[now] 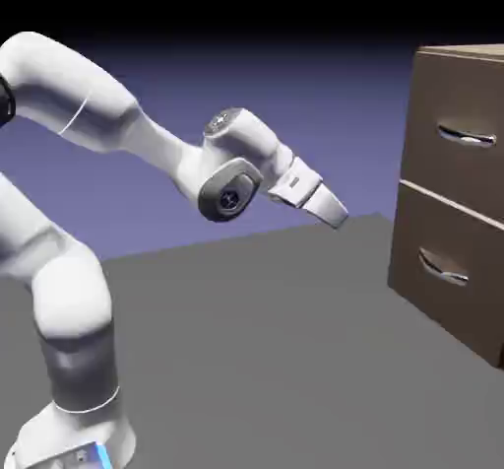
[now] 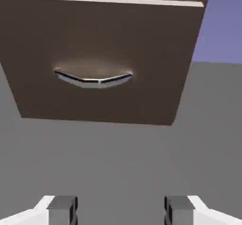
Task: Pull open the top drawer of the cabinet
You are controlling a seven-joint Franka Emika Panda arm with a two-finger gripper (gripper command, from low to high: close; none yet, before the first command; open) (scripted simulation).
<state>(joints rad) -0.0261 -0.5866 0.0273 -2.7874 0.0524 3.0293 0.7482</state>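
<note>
Fingertips (image 2: 61, 205) at the hand view's bottom edge stand apart, nothing between them: tool (image 1: 336, 213) empty, well short of the cabinet (image 1: 463, 93). You're in the approach step. Forearm is angled down-right. Hand view centres the lower drawer's handle (image 2: 93, 79); top drawer (image 1: 455, 127) sits higher, so I'd say raise, level the tool, then reach its handle (image 1: 467, 137).

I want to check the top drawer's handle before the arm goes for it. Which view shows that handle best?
The exterior view: the top drawer's handle shows there as a curved silver bar on the upper front of the cabinet. The hand view shows only one drawer front with its handle, apparently the lower drawer; the top drawer's handle is outside that picture.
</note>
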